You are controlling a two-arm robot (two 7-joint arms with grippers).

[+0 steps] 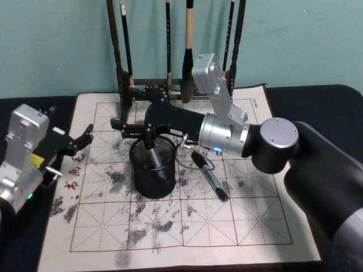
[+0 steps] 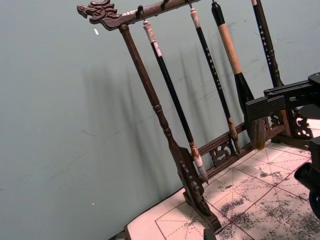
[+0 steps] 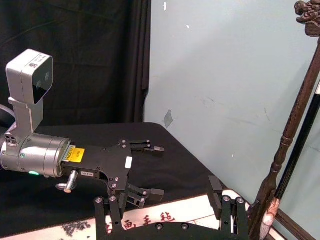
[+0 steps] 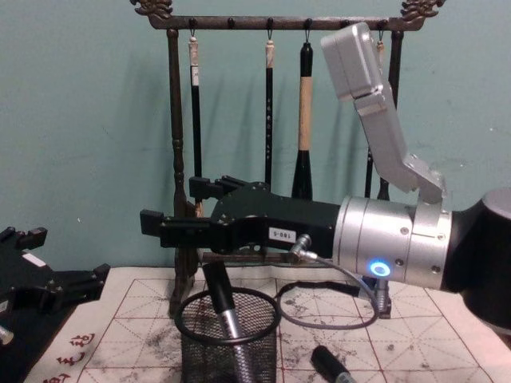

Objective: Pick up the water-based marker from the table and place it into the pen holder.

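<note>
Apparently placed: marker (image 4: pixel 226 307) stands in the holder (image 4: pixel 204 359) below the open right end effector (image 4: pixel 172 205). Left end effector (image 3: pixel 157 171) idles open.

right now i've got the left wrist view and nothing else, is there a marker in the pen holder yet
Observer: Yes, one marker stands leaning inside the pen holder.
Operator: are both grippers off it
Observer: Yes. The right gripper hangs just above the holder with its fingers open and the marker is not between them. The left gripper is parked open at the left edge of the mat.
</note>
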